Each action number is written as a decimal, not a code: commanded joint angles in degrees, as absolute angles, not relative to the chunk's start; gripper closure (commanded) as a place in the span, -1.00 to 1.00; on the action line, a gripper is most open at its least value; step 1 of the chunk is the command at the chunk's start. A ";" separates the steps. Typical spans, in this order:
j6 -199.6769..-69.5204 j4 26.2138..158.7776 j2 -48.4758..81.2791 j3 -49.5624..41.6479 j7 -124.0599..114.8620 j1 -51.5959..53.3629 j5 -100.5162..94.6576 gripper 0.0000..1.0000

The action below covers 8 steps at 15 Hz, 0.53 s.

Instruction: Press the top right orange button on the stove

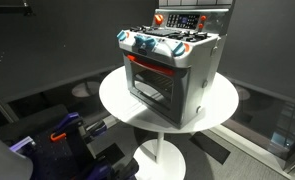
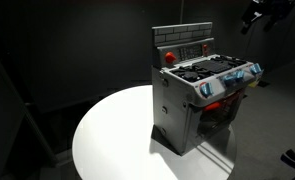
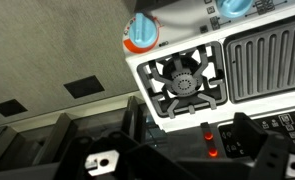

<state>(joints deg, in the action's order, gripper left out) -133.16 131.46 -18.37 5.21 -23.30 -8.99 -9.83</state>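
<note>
Orange was the button [image 1: 203, 19] to press, and it sat at the right end of the back panel of the toy stove [image 1: 172, 65], untouched. The stove stood in the middle of a round white table [image 1: 217, 105], probably so that the arm could reach it. The gripper [image 2: 259, 18] hung high above the knob side, well apart. Its fingers were spread.

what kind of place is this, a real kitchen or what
Probably a lab or test room, not a real kitchen. The stove looks like a small toy one standing on a round white table. There are dark walls around it and grey carpet underfoot.
</note>
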 commanded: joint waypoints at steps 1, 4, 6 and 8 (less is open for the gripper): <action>-140.11 132.07 -17.39 4.29 -23.98 -8.48 -11.14 -1.00; -147.23 132.32 -15.51 3.82 -22.83 -8.20 -9.64 -1.00; -150.08 131.93 -13.72 3.78 -23.17 -8.44 -9.70 -1.00; -151.86 131.44 -11.83 3.48 -23.22 -8.51 -9.51 -1.00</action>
<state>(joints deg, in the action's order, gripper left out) -149.29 132.32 -14.21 4.49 -23.30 -8.97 -9.82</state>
